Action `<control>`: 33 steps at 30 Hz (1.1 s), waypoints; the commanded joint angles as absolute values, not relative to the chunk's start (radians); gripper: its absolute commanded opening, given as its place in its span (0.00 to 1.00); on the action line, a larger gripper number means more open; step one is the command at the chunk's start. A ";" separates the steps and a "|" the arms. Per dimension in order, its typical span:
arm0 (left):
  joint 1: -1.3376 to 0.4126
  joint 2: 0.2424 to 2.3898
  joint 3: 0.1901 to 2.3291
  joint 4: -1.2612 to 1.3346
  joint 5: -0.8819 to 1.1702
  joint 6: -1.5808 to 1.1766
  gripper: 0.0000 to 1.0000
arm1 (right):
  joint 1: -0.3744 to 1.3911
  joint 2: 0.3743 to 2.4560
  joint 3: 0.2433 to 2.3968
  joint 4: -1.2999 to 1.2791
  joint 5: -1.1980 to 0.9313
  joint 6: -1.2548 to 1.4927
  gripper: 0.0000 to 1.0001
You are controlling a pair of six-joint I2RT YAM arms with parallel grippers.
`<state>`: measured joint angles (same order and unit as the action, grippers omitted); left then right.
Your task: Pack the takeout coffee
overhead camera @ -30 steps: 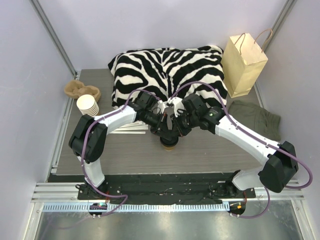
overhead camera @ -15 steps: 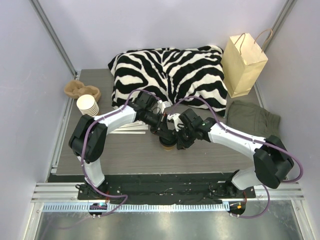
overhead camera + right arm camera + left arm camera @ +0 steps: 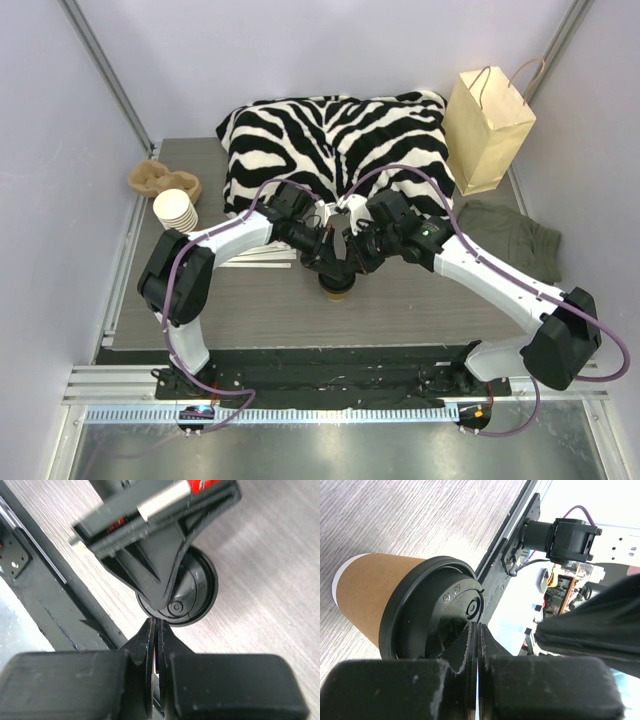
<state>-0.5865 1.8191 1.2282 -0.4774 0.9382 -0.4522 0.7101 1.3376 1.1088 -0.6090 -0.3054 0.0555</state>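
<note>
From above, the cup [image 3: 338, 291] stands on the surface [image 3: 430, 305] in the middle, near the front. The left fingers [image 3: 328, 266] and the right fingers [image 3: 352, 264] meet right over it. The bag [image 3: 488, 125] stands at the back right, well apart from the cup. So the cup is not packed yet. I think it must be gripped, lifted and put in the bag.

Half a second ago the right arm was bent lower and its fingers sat beside the cup on the right. Now that arm is raised and its fingers are above the cup. The cup has not moved.

From the left wrist, the brown cup has its black lid [image 3: 435, 615] on. The left fingers are pressed together, with only a thin line between them. Their tips are at the lid's top and they hold nothing.

From the right wrist, the right fingers are together too and empty. They point at the near edge of the lid. The left fingers cover part of the lid from the other side.
</note>
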 commanded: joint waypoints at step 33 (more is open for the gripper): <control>-0.525 1.625 1.365 -0.566 0.743 -0.416 0.31 | 0.701 1.370 1.169 -0.592 -0.310 0.054 0.20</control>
